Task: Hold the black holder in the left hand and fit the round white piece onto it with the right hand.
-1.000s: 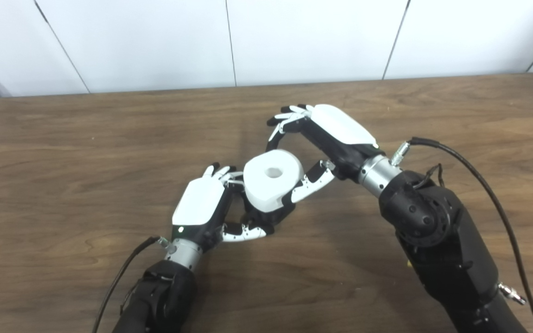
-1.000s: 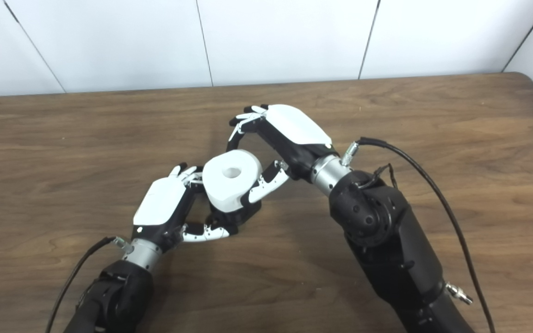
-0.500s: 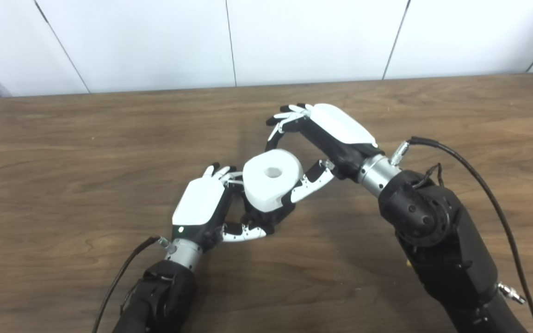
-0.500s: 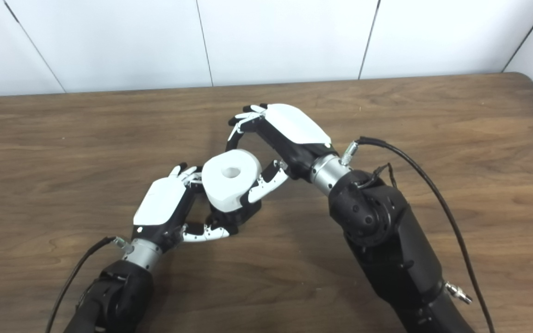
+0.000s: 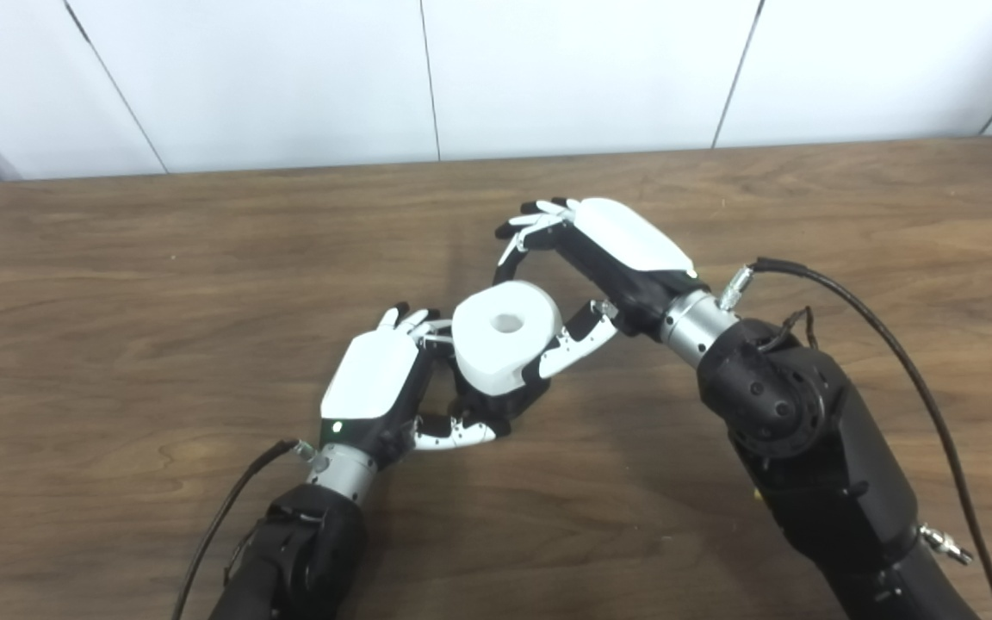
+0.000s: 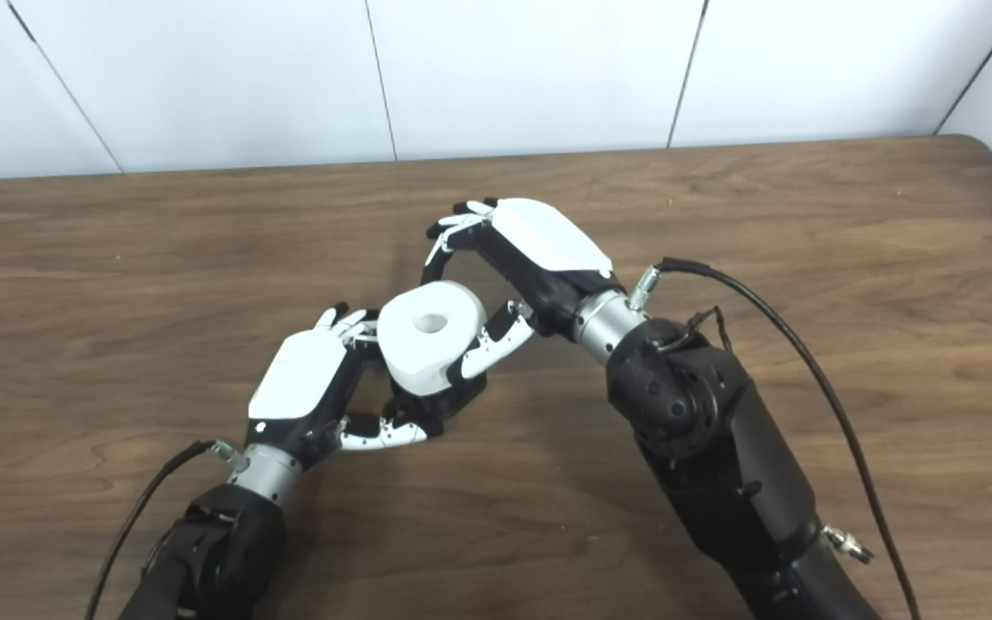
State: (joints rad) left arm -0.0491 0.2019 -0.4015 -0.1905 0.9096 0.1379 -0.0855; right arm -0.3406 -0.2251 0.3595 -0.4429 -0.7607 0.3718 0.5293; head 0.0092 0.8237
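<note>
Left eye view: round white piece (image 5: 503, 336), thick ring with a central hole facing up, tilted slightly. It sits on top of the black holder (image 5: 505, 400), of which only a dark lower part shows beneath it. Left hand (image 5: 384, 387) is closed around the holder, its fingers (image 5: 453, 433) curled under and behind it, low over the wooden bench (image 5: 117, 301). Right hand (image 5: 599, 258) clamps the white piece, thumb on the near right side, fingers (image 5: 520, 237) arched over the far edge.

Right eye view: same arrangement. White piece (image 6: 429, 336) lies between both hands, touching both; holder (image 6: 436, 398) mostly hidden below. Right hand (image 6: 530, 254), left hand (image 6: 306, 387).
</note>
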